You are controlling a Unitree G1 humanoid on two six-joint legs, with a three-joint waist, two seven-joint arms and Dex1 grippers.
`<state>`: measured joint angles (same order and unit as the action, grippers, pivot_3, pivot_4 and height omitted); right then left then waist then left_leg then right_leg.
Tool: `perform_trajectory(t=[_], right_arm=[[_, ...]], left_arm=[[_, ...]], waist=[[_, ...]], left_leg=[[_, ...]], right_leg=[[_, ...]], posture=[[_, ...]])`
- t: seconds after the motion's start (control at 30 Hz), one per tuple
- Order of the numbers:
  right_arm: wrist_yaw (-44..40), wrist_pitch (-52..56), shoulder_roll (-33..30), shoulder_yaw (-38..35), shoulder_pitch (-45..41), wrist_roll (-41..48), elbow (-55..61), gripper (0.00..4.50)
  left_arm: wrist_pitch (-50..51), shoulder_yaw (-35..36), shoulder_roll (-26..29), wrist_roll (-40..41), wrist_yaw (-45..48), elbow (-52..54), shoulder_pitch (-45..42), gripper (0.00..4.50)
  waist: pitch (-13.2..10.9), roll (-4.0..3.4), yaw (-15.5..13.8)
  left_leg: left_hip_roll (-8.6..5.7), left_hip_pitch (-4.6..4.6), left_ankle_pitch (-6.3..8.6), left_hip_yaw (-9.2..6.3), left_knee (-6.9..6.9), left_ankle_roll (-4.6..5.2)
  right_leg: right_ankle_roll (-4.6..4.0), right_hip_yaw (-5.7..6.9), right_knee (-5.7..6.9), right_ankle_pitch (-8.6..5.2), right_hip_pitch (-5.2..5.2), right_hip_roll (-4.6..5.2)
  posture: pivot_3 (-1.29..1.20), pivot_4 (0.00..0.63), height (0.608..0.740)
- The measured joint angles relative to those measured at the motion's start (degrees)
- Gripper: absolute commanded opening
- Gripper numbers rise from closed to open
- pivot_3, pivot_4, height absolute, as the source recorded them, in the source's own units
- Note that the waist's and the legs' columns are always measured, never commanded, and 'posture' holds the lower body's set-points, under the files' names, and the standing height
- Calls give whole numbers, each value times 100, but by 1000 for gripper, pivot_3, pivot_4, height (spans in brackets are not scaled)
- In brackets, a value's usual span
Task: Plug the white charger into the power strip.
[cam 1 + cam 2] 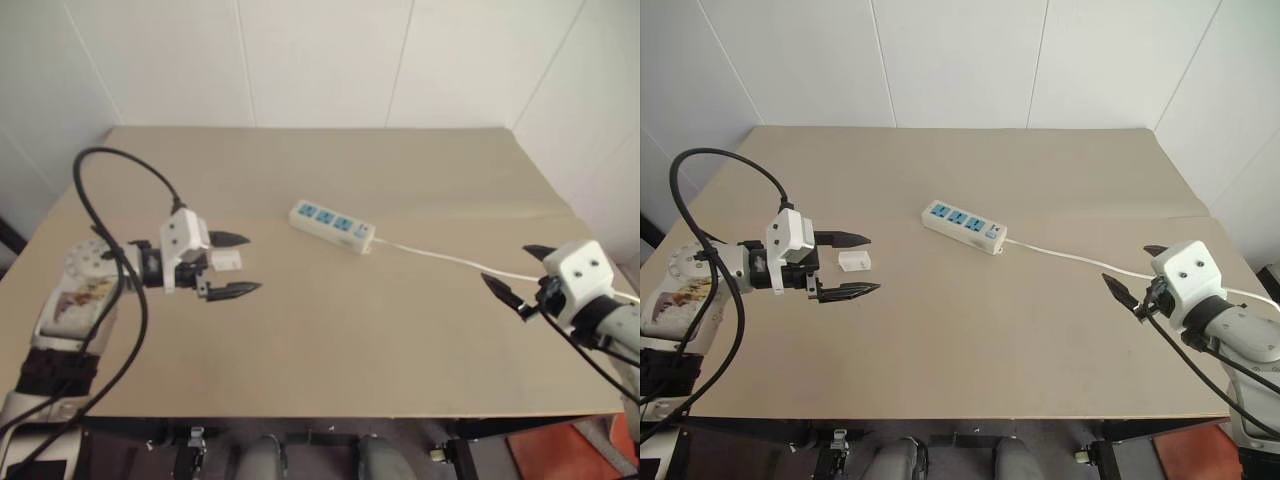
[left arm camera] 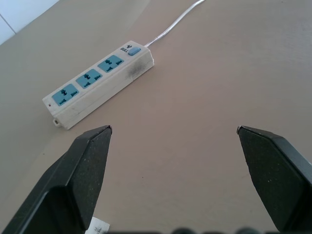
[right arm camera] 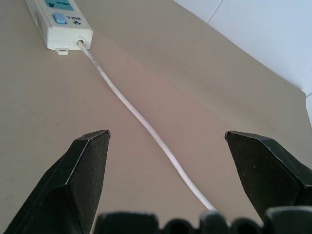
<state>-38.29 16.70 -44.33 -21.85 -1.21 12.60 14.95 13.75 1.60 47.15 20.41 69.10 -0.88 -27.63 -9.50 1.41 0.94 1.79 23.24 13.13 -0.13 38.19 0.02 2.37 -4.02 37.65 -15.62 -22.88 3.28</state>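
Observation:
The white charger (image 1: pixel 854 261) is a small boxy block lying on the table's left half. My left gripper (image 1: pixel 873 263) is open, one finger on either side of the charger, and neither finger visibly touches it. The power strip (image 1: pixel 333 226) lies at the table's middle, a white bar with three blue sockets. In the left wrist view the power strip (image 2: pixel 100 83) sits ahead of that gripper's spread fingertips. My right gripper (image 1: pixel 504 262) hovers open and empty at the right edge, above the strip's thin white cable (image 3: pixel 141 119).
The tan table (image 1: pixel 340 340) ends at a white wall behind. The strip's cable (image 1: pixel 440 257) runs off to the right, past my right gripper. A thick black cable (image 1: pixel 110 240) loops over my left arm.

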Motion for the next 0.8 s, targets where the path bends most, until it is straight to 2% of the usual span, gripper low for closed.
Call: perform_trajectory(t=[0.63,0.7,0.8], right_arm=[[-133,-106,-22,0,-75,-9,-227,4442],[-126,-164,-36,42,-228,-65,-391,4442],[-460,-332,-211,551,-1118,-202,-1355,4442]], left_arm=[[-11,0,-1,0,-89,2,30,4500],[-14,0,-2,0,-89,-4,27,4500],[-23,-23,-26,-3,-64,-71,-69,4500]], waist=[[0,0,-1],[0,0,9],[-1,2,78]], left_leg=[[0,0,0,0,0,0],[-1,0,0,3,0,0],[3,-16,0,10,5,0]], right_leg=[[0,0,0,0,0,0],[0,-1,0,0,0,1],[-4,-6,-1,4,14,-2]], posture=[[0,150,740],[0,150,740],[0,150,740]])
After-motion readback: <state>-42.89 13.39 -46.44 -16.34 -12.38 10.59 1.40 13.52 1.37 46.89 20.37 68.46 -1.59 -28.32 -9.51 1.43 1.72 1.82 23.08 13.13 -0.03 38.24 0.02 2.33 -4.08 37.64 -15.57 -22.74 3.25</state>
